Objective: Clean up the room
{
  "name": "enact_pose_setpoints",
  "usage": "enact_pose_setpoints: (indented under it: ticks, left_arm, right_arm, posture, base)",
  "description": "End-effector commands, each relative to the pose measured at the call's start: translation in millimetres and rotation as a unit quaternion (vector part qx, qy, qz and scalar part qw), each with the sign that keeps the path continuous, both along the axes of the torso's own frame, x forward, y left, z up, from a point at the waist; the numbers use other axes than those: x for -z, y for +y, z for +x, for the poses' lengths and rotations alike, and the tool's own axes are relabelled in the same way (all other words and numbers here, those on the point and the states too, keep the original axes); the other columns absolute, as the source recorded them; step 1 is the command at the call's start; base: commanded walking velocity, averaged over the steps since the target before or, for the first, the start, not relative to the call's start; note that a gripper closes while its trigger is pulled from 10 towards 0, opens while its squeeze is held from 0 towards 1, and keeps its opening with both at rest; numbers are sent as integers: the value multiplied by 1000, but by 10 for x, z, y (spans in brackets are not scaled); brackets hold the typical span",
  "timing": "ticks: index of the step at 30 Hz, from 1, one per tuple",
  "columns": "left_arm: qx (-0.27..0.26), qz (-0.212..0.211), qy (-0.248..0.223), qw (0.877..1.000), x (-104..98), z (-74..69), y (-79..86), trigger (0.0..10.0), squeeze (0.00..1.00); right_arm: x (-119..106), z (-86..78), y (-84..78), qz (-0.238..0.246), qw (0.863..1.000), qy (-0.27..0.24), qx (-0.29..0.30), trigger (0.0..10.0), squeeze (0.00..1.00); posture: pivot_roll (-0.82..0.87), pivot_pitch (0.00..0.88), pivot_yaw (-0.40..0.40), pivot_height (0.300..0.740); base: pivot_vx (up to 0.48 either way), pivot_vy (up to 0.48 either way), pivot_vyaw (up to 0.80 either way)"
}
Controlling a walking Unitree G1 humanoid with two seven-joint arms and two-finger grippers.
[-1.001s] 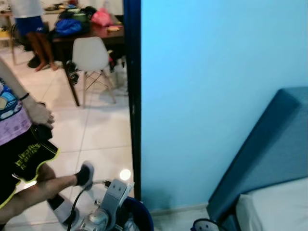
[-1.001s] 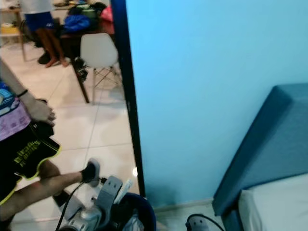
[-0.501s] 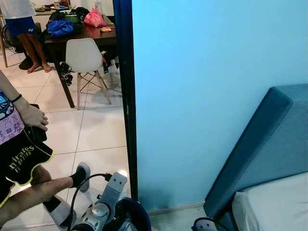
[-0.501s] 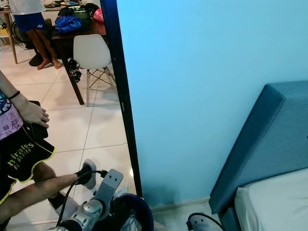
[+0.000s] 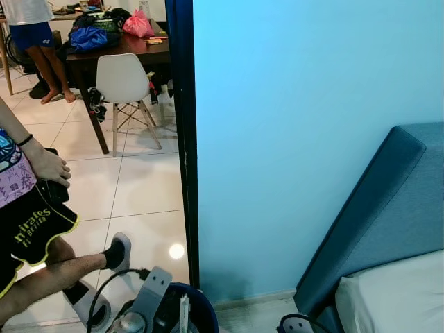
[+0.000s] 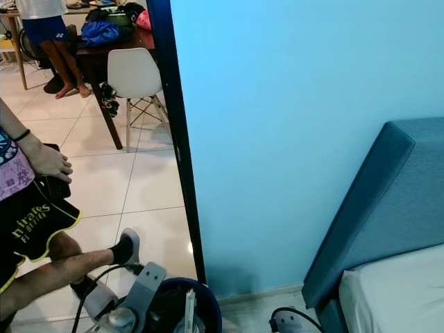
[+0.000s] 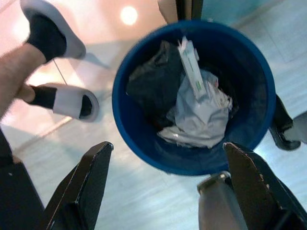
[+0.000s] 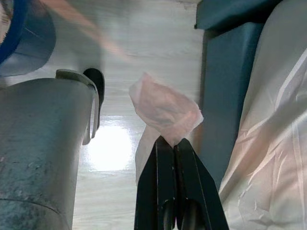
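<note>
My right gripper (image 8: pixel 167 140) is pinched on a pink tissue (image 8: pixel 165 112) by one corner: light, limp, will flutter, so I'd keep the grip low. Left gripper (image 7: pixel 168 179) hangs spread over the blue bin (image 7: pixel 192 96), already holding wrappers; person (image 5: pixel 31 215) stands beyond it.

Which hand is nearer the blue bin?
Left. The left hand hangs open directly above the blue bin; the right hand, pinching a pink tissue, is off beside it.
</note>
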State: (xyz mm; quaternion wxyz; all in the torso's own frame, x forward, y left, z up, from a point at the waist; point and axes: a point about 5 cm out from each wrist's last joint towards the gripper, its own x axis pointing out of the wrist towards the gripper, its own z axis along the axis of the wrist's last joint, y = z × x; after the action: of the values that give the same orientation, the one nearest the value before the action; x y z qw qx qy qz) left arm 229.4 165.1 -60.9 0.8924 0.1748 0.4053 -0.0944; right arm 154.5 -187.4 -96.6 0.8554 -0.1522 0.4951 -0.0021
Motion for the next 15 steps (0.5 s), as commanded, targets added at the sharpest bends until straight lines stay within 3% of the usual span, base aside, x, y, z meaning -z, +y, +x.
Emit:
enact_pose_setpoints:
  ticks: [1, 3, 4, 5, 6, 7, 8, 9, 10, 11, 13, 15]
  left_arm:
    - [-14, 4, 17, 1000, 53, -90, 70, 10000, 0]
    - [-33, 2, 33, 999, 114, -202, 124, 10000, 0]
    - [-33, 2, 33, 999, 114, -202, 124, 10000, 0]
    - [-44, 2, 39, 998, 140, -254, 152, 10000, 0]
    - [-57, 2, 47, 997, 171, -319, 185, 10000, 0]
    - [-57, 2, 47, 997, 171, -319, 185, 10000, 0]
    - [-66, 3, 57, 996, 207, -397, 217, 10000, 0]
    - [-66, 3, 57, 996, 207, -397, 217, 10000, 0]
    - [-72, 5, 65, 995, 236, -462, 240, 10000, 0]
    - [-72, 5, 65, 995, 236, -462, 240, 10000, 0]
    - [-82, 7, 87, 993, 304, -622, 280, 10000, 0]
    - [-82, 7, 87, 993, 304, -622, 280, 10000, 0]
  right_arm:
    - [-11, 15, -26, 10, 1000, -6, -14, 10000, 0]
    - [-202, 352, -233, 4, 998, -52, -44, 10000, 0]
    - [-202, 352, -233, 4, 998, -52, -44, 10000, 0]
    - [-306, 533, -263, 7, 996, -75, -52, 10000, 0]
    - [-428, 750, -202, 28, 992, -100, -69, 10000, 0]
    - [-428, 750, -202, 28, 992, -100, -69, 10000, 0]
    - [-540, 938, -71, 49, 985, -117, -115, 10000, 0]
    - [-540, 938, -71, 49, 985, -117, -115, 10000, 0]
    - [-625, 1063, 59, 60, 975, -124, -173, 10000, 0]
    - [-625, 1063, 59, 60, 975, -124, -173, 10000, 0]
    - [-743, 1201, 356, 87, 942, -111, -304, 10000, 0]
    - [-743, 1201, 356, 87, 942, -111, -304, 10000, 0]
  posture:
    - [-120, 83, -11, 735]
    - [-111, 81, -12, 735]
    - [-111, 81, -12, 735]
    - [-109, 80, -12, 735]
    - [-94, 78, -18, 735]
    - [-94, 78, -18, 735]
    - [-86, 78, -22, 735]
    - [-86, 78, -22, 735]
    - [-84, 78, -23, 735]
    - [-84, 78, -23, 735]
    - [-64, 77, -34, 735]
    - [-64, 77, -34, 735]
  base:
    - [0, 0, 800]
    - [0, 0, 800]
    - [0, 0, 800]
    - [0, 0, 800]
    - [0, 0, 800]
    - [0, 0, 800]
    - [0, 0, 800]
    - [0, 0, 800]
    - [0, 0, 800]
    - [0, 0, 800]
    - [0, 0, 800]
    - [0, 0, 800]
